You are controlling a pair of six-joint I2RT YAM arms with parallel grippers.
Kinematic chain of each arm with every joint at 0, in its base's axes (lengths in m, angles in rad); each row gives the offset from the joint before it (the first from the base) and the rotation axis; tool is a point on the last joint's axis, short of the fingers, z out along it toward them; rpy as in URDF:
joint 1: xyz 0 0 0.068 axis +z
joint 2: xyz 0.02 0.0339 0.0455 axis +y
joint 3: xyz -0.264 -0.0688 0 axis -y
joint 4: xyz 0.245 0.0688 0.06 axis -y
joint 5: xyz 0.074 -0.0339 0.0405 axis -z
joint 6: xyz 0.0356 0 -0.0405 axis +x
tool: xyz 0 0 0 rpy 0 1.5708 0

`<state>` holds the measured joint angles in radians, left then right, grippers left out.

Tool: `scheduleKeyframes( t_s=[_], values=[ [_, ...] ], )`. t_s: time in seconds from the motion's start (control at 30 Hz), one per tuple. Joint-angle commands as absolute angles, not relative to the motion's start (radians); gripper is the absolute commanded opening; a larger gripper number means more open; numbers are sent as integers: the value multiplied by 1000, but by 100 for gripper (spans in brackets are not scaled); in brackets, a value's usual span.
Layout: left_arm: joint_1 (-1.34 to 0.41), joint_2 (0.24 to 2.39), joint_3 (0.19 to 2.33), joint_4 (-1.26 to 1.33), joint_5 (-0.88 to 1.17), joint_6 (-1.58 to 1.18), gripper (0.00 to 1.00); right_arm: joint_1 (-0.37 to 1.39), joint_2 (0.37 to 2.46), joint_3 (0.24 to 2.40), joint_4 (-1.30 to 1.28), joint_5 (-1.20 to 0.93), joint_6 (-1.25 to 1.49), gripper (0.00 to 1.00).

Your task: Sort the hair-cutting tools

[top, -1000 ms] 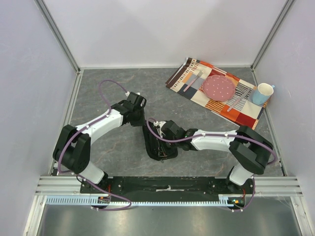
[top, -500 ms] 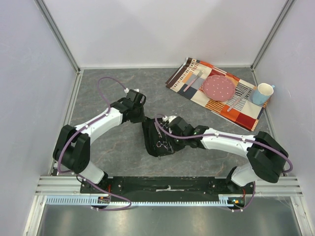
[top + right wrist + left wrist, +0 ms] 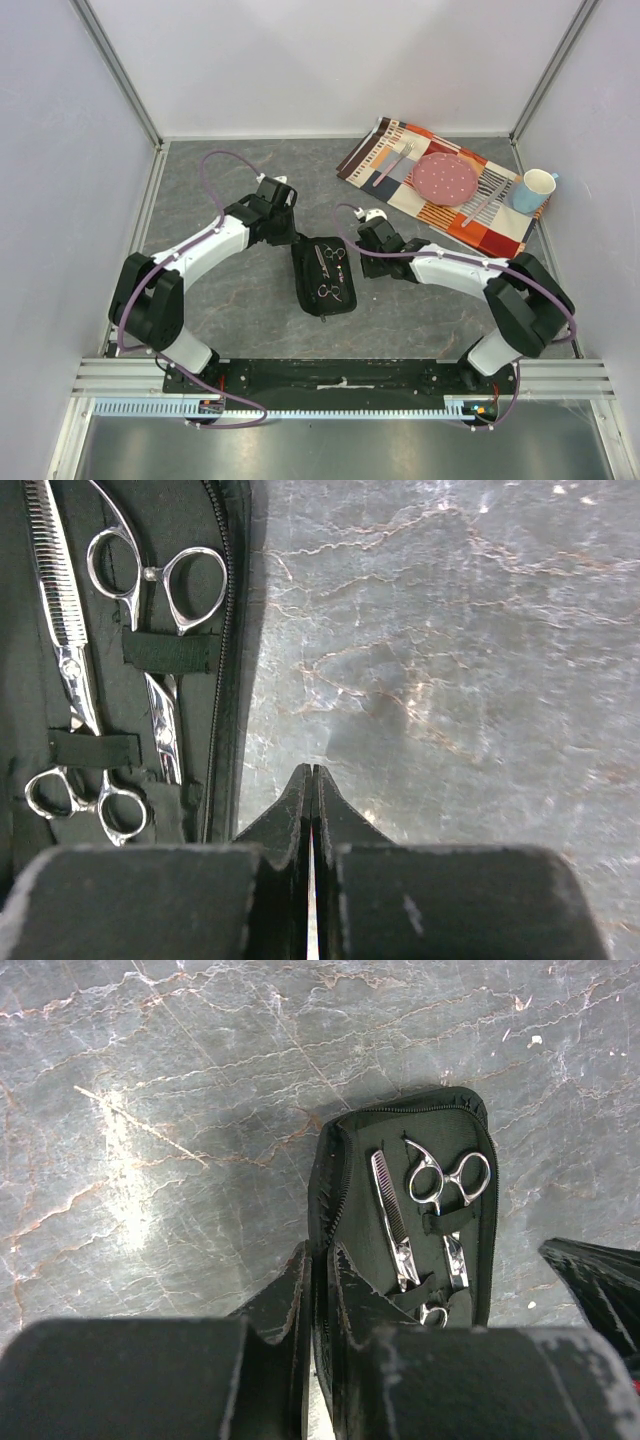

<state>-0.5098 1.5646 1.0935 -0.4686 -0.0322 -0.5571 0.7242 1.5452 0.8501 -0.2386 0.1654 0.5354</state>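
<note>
**Item 1: case** (image 3: 323, 277). Flat, black and zip-edged. It lies open on the grey marbled counter (image 3: 250, 325), between the two arms.

**Item 2: toothed scissors** (image 3: 62, 640). Silver metal, with one comb-edged blade. They sit inside the case under a black strap (image 3: 95, 748). In the right wrist view the ring handles are at the end nearer the camera.

**Item 3: plain scissors** (image 3: 152, 580). Silver metal, lying just beside the toothed pair and the opposite way round, rings at the far end. A second strap (image 3: 170, 650) crosses them below the rings. Both pairs lie flat, and neither tool touches them.

**Item 4: left tool** (image 3: 320, 1257). Its fingers are clamped on the raised zip edge of the case, on the side away from the scissors. The fabric wall runs down into the narrow gap between the two fingers.

**Item 5: right tool** (image 3: 312, 772). Its fingers are pressed together with nothing between them. It is over bare counter, just beside the opposite zip edge of the case. Whether it touches the counter cannot be told.

**Item 6: far right corner, well apart from the case.**
- Patterned placemat (image 3: 500, 235).
- Pink dotted plate (image 3: 446, 178), resting on the placemat.
- Pale fork (image 3: 393, 165), left of the plate.
- Another pale utensil (image 3: 484, 203), right of the plate.
- Blue-and-white cup (image 3: 533, 190), at the placemat's right end.
</note>
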Motion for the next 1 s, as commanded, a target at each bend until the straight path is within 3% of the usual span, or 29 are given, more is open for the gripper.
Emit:
scheduleKeyframes(
  t_s=[0.0, 0.1, 0.3, 0.5, 0.53, 0.6, 0.8, 0.87, 0.9, 0.97],
  values=[
    [-506, 1592, 1144, -428, -5, -503, 13, 727, 1606, 885, -150, 103, 560, 0],
    [-506, 1594, 1144, -416, -5, -500, 13, 727, 1631, 867, -118, 57, 571, 0],
    [-506, 1595, 1134, -377, 46, -502, 25, 730, 1660, 821, -48, -23, 603, 0],
    [-506, 1579, 1132, -354, 98, -483, 71, 733, 1674, 799, -25, -43, 611, 0],
    [-505, 1569, 1134, -359, 89, -480, 86, 733, 1677, 799, -22, -44, 609, 0],
    [-505, 1533, 1140, -371, 69, -479, 94, 735, 1677, 798, -21, -45, 607, 0],
    [-505, 1353, 1123, -455, -26, -503, 95, 735, 1684, 792, -18, -44, 601, 0],
    [-503, 1295, 1079, -486, -75, -517, 89, 733, 1692, 793, -14, -46, 601, 0],
    [-503, 1267, 1060, -495, -92, -529, 85, 735, 1693, 793, -14, -46, 600, 0],
    [-499, 1186, 993, -509, -121, -541, 60, 735, 1698, 793, -9, -49, 600, 0]
  ],
)
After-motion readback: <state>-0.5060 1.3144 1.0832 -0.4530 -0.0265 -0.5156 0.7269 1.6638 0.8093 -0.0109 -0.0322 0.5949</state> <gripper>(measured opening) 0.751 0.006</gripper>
